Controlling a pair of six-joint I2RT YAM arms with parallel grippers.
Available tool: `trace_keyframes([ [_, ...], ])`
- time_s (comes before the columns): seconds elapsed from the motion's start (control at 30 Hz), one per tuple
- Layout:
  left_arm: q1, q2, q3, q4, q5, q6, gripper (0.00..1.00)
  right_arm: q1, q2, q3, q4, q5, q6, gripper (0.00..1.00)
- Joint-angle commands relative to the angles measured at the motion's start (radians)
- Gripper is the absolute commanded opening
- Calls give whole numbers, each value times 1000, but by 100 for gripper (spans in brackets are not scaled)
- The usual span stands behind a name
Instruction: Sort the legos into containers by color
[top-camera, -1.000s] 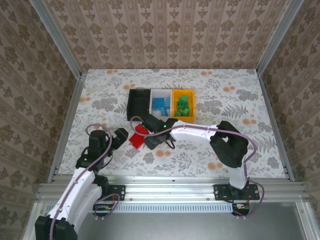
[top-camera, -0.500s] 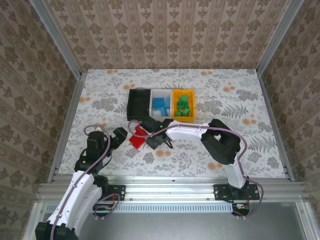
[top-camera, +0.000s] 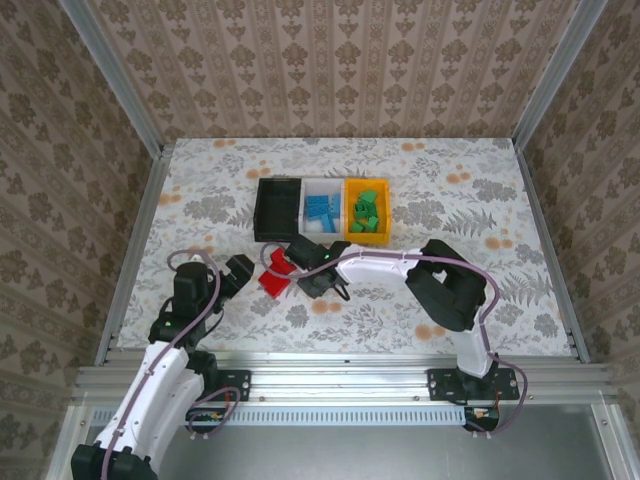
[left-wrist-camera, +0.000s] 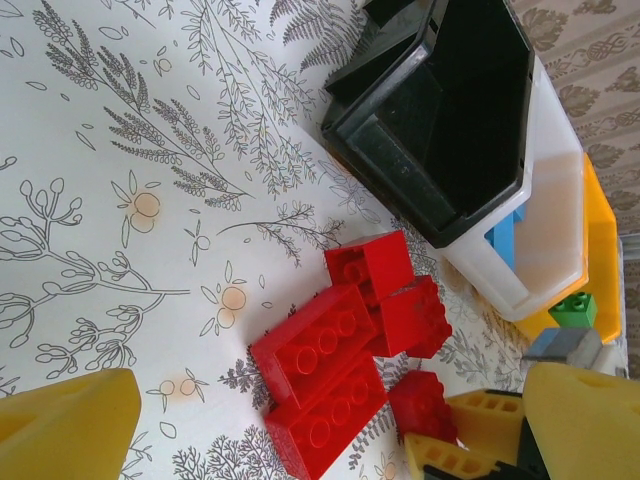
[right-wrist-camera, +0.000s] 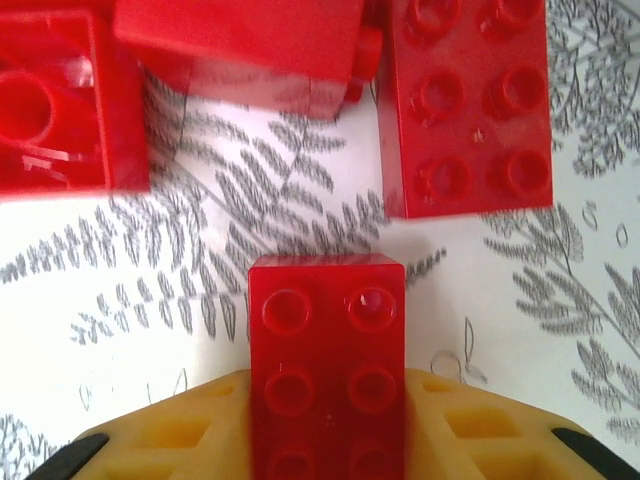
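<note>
The right gripper (top-camera: 303, 262) is gripping one red brick (right-wrist-camera: 327, 370) between its yellow fingers (right-wrist-camera: 170, 435), just in front of the black bin (top-camera: 277, 208), beside the other red bricks (left-wrist-camera: 335, 350) lying loose there. The left gripper (top-camera: 236, 272) is hovering released and empty, further out toward the black bin's front-left. Blue bricks (top-camera: 320, 210) are sitting in the white bin (top-camera: 323, 182) touching the black bin's right side, green bricks (top-camera: 365, 213) in the orange bin (top-camera: 367, 240) one place further right
</note>
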Motion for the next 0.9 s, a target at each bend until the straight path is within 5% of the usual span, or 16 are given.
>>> trace_keyframes([
  [0.0,10,-14,-4,-16,2,-10,100,11,-80,-29,-7,29,28,36],
  [0.4,20,-11,-11,-2,3,0,100,1,-157,143,-82,21,25,35],
  [0.87,60,-7,-20,-26,62,-1,100,-131,313,811,-201,3,36,35],
])
